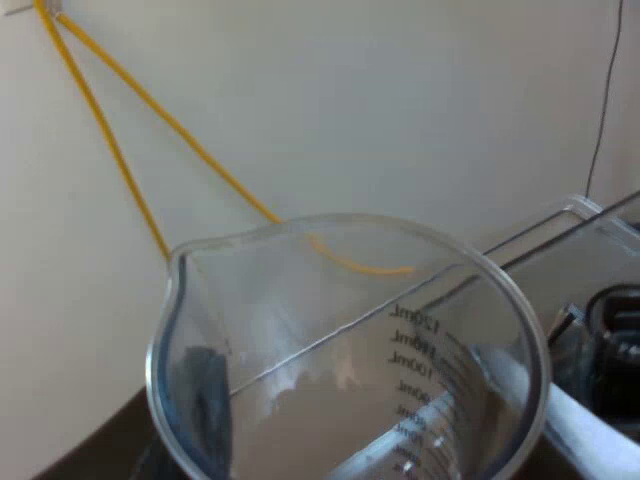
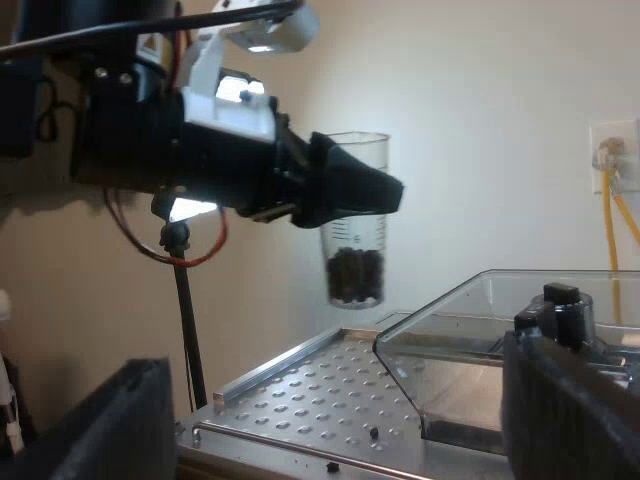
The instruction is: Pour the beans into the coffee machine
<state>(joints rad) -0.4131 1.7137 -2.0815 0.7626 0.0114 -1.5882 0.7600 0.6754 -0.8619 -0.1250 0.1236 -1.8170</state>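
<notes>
Right wrist view showed my left hand [image 2: 362, 190] pinching the clear, marked plastic measuring glass [image 2: 355, 225] by its upper part, upright in the air with dark coffee beans [image 2: 354, 275] in its bottom, near an edge of the espresso machine's perforated metal top [image 2: 300, 400] and apart from the clear box-shaped bean hopper [image 2: 470, 330]. My right hand [image 2: 335, 400] had its black fingers [image 2: 570, 410] spread wide apart. Left wrist view looked into the glass's mouth, one dark finger [image 1: 205, 400] pressed against its wall.
</notes>
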